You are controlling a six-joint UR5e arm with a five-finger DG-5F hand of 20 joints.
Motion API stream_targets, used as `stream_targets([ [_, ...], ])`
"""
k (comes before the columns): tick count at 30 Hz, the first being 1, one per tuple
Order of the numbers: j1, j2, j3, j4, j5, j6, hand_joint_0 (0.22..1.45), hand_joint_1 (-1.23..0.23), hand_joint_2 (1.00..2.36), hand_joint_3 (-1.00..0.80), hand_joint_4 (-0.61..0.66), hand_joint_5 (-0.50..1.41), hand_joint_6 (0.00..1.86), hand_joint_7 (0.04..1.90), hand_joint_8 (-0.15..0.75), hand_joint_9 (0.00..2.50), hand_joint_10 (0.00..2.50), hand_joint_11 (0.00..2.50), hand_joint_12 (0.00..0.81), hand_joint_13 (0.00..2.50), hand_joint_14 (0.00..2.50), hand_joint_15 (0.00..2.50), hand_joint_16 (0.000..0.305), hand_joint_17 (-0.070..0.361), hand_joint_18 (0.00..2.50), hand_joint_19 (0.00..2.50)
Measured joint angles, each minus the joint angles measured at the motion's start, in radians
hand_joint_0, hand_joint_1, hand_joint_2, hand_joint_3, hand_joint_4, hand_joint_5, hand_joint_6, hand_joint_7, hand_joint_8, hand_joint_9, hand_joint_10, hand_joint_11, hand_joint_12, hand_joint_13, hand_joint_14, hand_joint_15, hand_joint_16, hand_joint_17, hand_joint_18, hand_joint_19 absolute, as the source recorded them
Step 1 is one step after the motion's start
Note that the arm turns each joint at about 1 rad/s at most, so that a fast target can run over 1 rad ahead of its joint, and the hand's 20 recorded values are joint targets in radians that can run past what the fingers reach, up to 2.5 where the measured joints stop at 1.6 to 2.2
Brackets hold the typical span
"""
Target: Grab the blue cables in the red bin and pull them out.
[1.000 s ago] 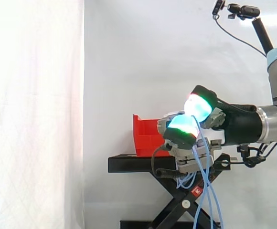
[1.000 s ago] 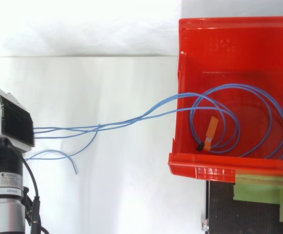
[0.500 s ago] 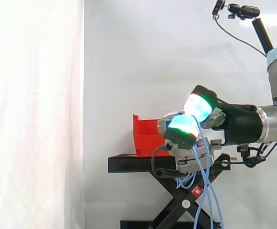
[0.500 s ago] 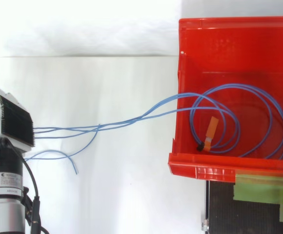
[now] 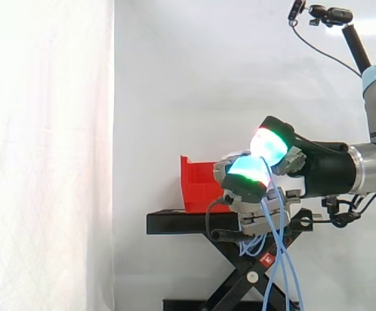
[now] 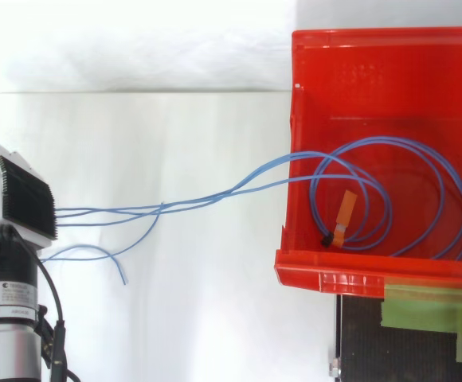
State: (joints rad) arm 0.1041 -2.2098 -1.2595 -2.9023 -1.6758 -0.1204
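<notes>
The red bin (image 6: 350,270) holds loops of the blue cables (image 6: 390,195), with an orange tag (image 6: 345,208) near one cable end. Several strands leave over the bin's left wall and run leftward through the air to my hand (image 6: 12,199). Two loose ends curl below those strands. In the side view my hand (image 5: 314,170) is to the right of the bin (image 5: 198,188), fingers curled with green and red glowing pads (image 5: 247,170). Blue cables (image 5: 280,259) hang down from its grip. The hand is shut on the blue cables.
The bin stands on a black scissor-lift stand (image 5: 175,222) before the white curtain. Green tape (image 6: 430,314) sits on the stand below the bin's front rim. A camera on a pole (image 5: 330,14) rises at the upper right.
</notes>
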Motion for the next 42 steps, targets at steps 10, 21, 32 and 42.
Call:
stream_targets([
  [10, 0.0, 0.0, 0.0, 0.0, 0.0, 0.0, 0.95, -0.91, 1.0, -1.0, -0.01, 0.9, 0.57, 0.76, 0.229, 1.12, 0.03, 0.91, 0.28, 1.25, 1.41, 1.53, 0.039, 0.089, 1.25, 1.74],
  [21, 0.0, 0.0, 0.0, 0.0, 0.0, 0.0, 0.95, -0.91, 1.0, -1.0, 0.0, 0.9, 0.57, 0.76, 0.234, 1.15, 0.03, 0.91, 0.283, 1.28, 1.38, 1.52, 0.039, 0.087, 1.26, 1.75],
  [32, 0.0, 0.0, 0.0, 0.0, 0.0, 0.0, 0.95, -0.91, 1.0, -1.0, 0.0, 0.9, 0.58, 0.75, 0.235, 1.19, 0.03, 0.91, 0.285, 1.32, 1.31, 1.55, 0.039, 0.088, 1.28, 1.73],
  [42, 0.0, 0.0, 0.0, 0.0, 0.001, 0.0, 0.95, -0.91, 1.0, -1.0, 0.0, 0.89, 0.59, 0.75, 0.236, 1.2, 0.03, 0.9, 0.285, 1.33, 1.3, 1.55, 0.039, 0.088, 1.29, 1.74],
])
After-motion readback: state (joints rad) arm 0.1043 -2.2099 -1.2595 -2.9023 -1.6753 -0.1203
